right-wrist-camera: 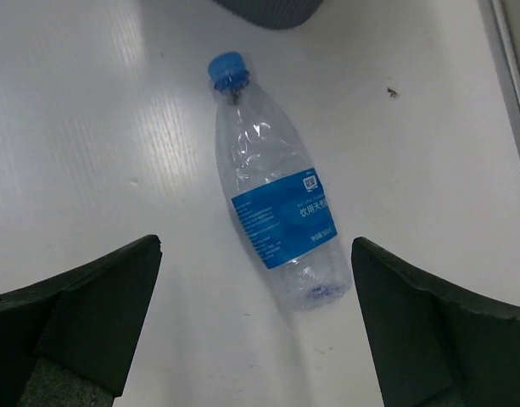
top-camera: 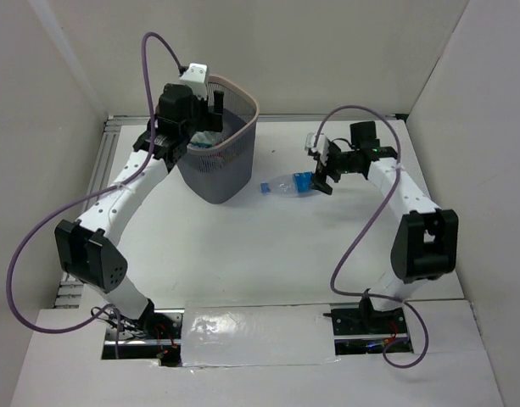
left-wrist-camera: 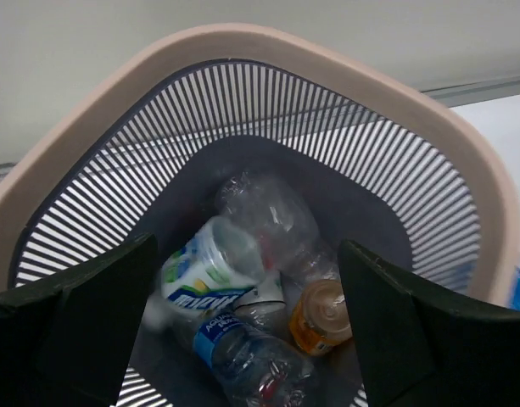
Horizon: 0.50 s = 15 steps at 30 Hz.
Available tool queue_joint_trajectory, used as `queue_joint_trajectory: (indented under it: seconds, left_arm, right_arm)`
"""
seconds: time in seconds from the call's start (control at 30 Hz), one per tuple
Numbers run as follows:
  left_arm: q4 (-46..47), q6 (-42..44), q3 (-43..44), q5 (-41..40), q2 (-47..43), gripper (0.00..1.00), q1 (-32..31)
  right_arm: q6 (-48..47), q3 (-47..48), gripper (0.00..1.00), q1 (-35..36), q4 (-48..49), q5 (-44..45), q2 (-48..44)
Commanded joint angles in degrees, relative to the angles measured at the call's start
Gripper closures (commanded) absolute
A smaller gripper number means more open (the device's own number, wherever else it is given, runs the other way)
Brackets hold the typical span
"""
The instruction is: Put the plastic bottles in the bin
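Left gripper (left-wrist-camera: 247, 254) moving over the mouth of the bin (top-camera: 243, 89), upper left of the overhead view, jaws spread wide with nothing between them; there, most likely, so that anything let go falls inside rather than onto the pinkish rim; in the lower middle of the left wrist view, heaped on the bin floor and touching one another: a green-white labelled bottle (left-wrist-camera: 204, 275), a blue-labelled bottle (left-wrist-camera: 243, 352) and a crumpled clear bottle (left-wrist-camera: 272, 216), with a small orange object (left-wrist-camera: 321, 315) just beside them; no telling whether more lie beneath.

Right gripper (right-wrist-camera: 255, 254) at centre right of the overhead view, likewise wide open and gripping nothing; framing, in the right wrist view, the bottle on the table (right-wrist-camera: 281, 212), flat on its side, blue cap toward the top of the frame and the bin, labelled body between the two dark fingers (right-wrist-camera: 90, 314); lined up so, probably, to close across the body's width rather than on the narrow cap; cannot tell whether the fingers reach the white table (right-wrist-camera: 90, 127); one bottle left outside, by this judgement.
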Motion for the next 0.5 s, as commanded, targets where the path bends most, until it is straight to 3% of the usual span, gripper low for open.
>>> queue_joint_trajectory:
  seconds: [0.0,0.13,0.17,0.27,0.37,0.47]
  left_arm:
    - [-1.04,-2.24,5.31,3.82,-5.99,0.0,0.07]
    - [0.35,-4.08,-3.88,18.5,-16.7,0.0,-1.59]
    - [2.18,-4.7,-10.53,22.18,-19.42,0.0,-2.29]
    - [3.51,-7.51,-20.84,23.7,-29.88,0.0,-6.33]
    - [2.9,-11.64,-32.54,23.71,-38.68,0.0,-9.76]
    - [-0.34,-15.86,-40.72,19.15,-45.35,0.0,-13.19]
  right_arm:
    - [-15.02,5.8,0.0,2.4,-1.17,4.66,6.41]
    - [-17.06,10.84,0.0,4.6,-1.99,6.77,15.04]
    - [-17.06,11.53,0.0,5.13,-1.03,7.3,16.1]
    - [-17.06,12.68,0.0,6.53,0.39,8.97,20.14]
    - [-19.25,17.07,0.0,7.16,-5.05,8.98,25.68]
    - [-20.04,19.44,0.0,7.68,-5.94,9.67,30.17]
